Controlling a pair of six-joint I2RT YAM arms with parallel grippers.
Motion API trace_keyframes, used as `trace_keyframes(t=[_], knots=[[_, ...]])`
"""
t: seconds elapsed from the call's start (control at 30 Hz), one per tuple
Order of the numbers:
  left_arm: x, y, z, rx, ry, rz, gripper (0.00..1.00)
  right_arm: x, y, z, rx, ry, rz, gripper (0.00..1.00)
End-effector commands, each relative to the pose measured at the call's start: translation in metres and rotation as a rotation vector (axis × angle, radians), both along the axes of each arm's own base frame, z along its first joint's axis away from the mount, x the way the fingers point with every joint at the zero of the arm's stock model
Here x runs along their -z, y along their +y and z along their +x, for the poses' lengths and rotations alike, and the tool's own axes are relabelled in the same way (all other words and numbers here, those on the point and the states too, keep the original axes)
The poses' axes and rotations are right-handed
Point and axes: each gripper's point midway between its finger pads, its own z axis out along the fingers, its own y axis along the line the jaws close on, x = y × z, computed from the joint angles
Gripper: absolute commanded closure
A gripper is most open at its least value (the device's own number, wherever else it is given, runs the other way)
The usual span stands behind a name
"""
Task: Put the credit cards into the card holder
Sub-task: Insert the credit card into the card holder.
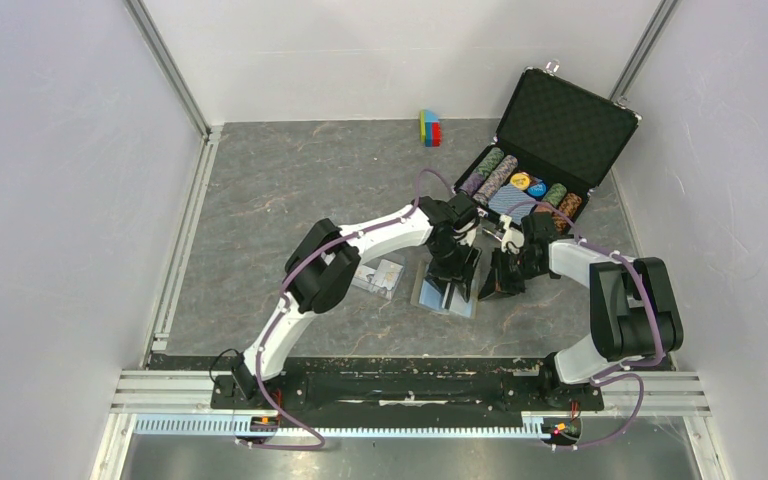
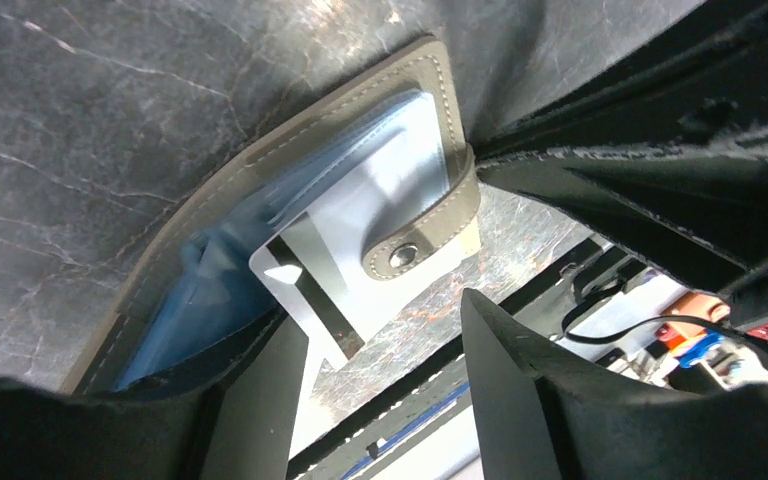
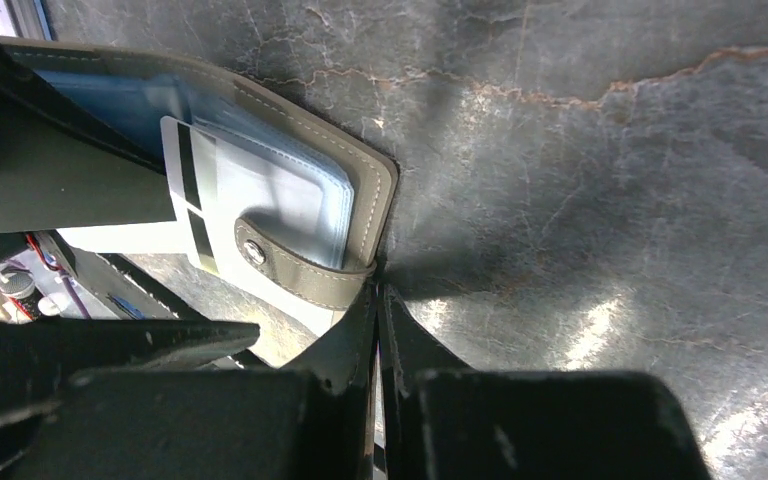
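The card holder (image 3: 370, 210) lies open mid-tabletop (image 3: 610, 200), a credit card (image 2: 345, 215) half into its pocket. The closed right gripper (image 3: 378, 290) presses its edge, seemingly steadying it; the left gripper (image 2: 375, 320) stands open astride the card.

No readable text or numbers, credit card (image 2: 365, 300) — nothing legible

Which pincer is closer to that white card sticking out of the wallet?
Left. The left pincer straddles the white card, a finger on each side. The right pincer sits shut against the edge of the card holder, by the snap tab.
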Motion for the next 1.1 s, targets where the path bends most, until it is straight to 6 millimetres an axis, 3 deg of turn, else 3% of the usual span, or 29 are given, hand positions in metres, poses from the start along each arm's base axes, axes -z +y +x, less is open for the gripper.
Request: trace_keyframes(t=[0.0,0.33,0.63,0.77,1.07], knots=[[-0.013,-0.002,-0.005,0.120,-0.077,0.004,0.35,0.005,0.004,0.002,-0.014,-0.021,0.013,0.99],[-0.020,0.021,0.004,0.139,-0.167,0.103,0.32,0.007,0.004,0.002,-0.017,-0.012,0.009,1.00],[-0.046,0.025,0.018,0.116,-0.285,0.102,0.31,0.006,0.004,0.002,-0.021,-0.013,0.013,1.00],[-0.042,0.031,0.021,0.121,-0.304,0.136,0.31,0.006,0.005,0.003,-0.022,-0.013,0.018,1.00],[-0.017,0.029,0.006,0.136,-0.203,0.136,0.34,0.006,0.010,0.001,-0.020,-0.006,0.040,1.00]])
